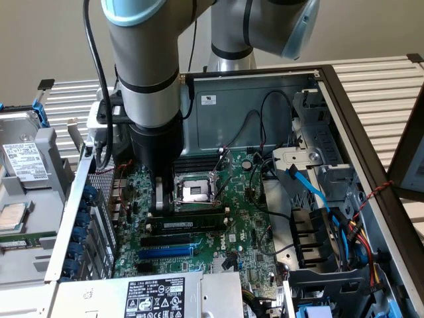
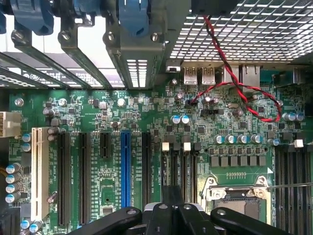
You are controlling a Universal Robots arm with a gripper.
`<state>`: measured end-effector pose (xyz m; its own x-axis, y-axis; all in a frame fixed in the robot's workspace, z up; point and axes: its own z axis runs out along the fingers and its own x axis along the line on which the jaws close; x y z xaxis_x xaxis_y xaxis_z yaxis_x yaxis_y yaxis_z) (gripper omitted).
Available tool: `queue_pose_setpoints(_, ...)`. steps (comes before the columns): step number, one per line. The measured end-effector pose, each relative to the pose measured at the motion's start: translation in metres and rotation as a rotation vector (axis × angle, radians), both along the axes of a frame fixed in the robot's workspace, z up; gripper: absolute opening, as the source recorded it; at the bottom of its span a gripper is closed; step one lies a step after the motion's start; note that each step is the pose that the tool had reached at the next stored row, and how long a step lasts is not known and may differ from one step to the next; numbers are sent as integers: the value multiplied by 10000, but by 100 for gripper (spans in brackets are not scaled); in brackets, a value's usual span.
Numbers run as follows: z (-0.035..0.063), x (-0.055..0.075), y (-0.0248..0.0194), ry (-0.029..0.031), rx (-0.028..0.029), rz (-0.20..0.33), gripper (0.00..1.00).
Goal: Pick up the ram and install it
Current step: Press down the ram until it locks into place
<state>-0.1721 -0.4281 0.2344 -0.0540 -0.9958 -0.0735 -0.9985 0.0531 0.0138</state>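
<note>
My gripper reaches down into the open computer case, onto the green motherboard, with its fingers together and its tips at the exterior view's left end of the memory slots. The ram, a long thin dark stick with a small pale sticker, stands on edge in that row of slots, just in front of the fingertips. I cannot tell whether the tips touch it. In the wrist view the gripper hangs shut over the black memory slots, beside the bare processor socket.
A blue expansion slot and black slots lie nearer the power supply. Black and blue cables and a drive cage fill the exterior view's right. The perforated rear panel and case walls hem the arm in. A hard drive tray lies outside.
</note>
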Motion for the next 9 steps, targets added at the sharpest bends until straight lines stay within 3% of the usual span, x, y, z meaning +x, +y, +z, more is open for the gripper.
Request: queue_pose_setpoints(9,-52,-4,-3,-21,-4,-1,11)
